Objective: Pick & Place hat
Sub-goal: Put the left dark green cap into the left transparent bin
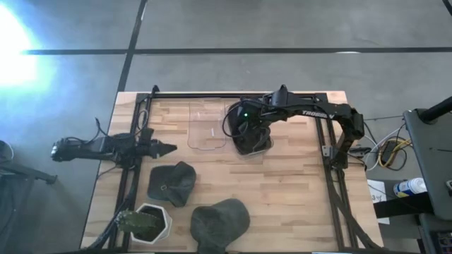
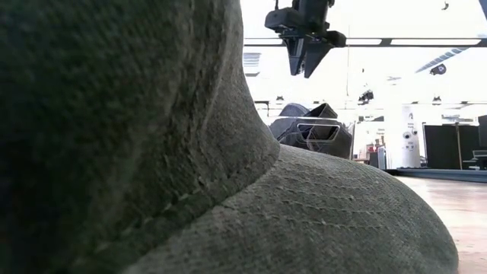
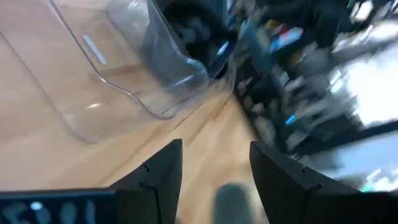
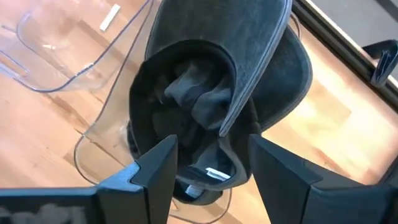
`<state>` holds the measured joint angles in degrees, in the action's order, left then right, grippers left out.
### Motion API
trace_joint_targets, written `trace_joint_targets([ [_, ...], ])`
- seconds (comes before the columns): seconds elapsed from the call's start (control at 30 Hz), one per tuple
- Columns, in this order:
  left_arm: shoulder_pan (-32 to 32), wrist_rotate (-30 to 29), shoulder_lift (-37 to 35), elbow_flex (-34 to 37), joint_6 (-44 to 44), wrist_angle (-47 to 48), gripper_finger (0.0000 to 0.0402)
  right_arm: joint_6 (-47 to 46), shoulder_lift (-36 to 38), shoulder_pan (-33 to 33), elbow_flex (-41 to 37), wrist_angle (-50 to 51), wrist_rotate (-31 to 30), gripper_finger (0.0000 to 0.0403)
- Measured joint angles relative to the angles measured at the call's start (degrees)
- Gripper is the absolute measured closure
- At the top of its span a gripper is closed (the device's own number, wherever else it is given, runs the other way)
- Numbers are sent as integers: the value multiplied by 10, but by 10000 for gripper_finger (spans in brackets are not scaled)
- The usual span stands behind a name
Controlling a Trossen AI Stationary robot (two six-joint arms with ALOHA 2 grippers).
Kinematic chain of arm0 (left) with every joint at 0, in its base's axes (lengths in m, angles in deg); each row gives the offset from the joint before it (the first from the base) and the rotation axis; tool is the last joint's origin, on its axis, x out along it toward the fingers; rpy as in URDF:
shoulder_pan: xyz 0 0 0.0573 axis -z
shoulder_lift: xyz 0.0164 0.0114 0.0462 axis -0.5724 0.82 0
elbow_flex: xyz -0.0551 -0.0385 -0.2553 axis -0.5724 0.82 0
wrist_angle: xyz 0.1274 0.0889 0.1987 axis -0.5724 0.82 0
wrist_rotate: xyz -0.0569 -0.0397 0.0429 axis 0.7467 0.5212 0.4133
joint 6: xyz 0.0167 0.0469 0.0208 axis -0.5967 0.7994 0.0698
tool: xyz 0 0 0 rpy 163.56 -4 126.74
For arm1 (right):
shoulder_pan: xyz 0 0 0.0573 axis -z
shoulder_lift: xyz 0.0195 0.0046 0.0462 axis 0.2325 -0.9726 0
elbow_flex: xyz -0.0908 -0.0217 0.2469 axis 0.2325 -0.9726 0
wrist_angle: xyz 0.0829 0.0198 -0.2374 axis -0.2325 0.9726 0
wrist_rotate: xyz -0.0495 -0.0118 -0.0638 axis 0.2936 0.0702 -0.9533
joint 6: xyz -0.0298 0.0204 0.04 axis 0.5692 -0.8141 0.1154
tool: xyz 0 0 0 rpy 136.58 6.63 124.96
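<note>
Two dark grey hats lie crumpled in a clear bin [image 1: 248, 134], the right gripper [image 4: 208, 165] spread just above it. Beside the neighbouring clear bin [image 1: 207, 127], the left gripper [image 1: 164, 149] hangs spread and empty.

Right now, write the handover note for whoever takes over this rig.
Left gripper: open, holding nothing, moving at the table's left side.
Right gripper: open, over the placed hats.
Things: the two placed hats lie in a clear bin, with a second bin beside it. Two hats lie on the table's near part, the middle hat and the front hat, next to a plant pot.
Done: two hats look placed.
Left: probably the other two hats.
</note>
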<state>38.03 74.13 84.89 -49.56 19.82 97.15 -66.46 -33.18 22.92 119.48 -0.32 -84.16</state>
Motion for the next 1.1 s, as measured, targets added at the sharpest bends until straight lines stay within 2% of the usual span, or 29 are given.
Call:
trace_joint_targets([
  [0.17,0,12,103,-104,126,122,221,30,1,0,0,-2,-3,209],
  [0.27,0,47,177,-156,187,200,221,44,1,0,0,-5,-13,209],
  [0.4,0,94,266,-194,251,255,221,66,1,0,0,-5,-14,209],
  [0.63,0,115,382,-206,322,278,221,95,1,0,0,-7,-14,209],
  [0.8,0,114,434,-207,334,275,221,105,1,0,0,-9,-14,209],
  [0.93,0,125,457,-207,343,275,221,115,1,0,0,-11,-14,209],
  [1.1,0,177,483,-206,356,267,221,133,1,0,0,-11,-14,209],
])
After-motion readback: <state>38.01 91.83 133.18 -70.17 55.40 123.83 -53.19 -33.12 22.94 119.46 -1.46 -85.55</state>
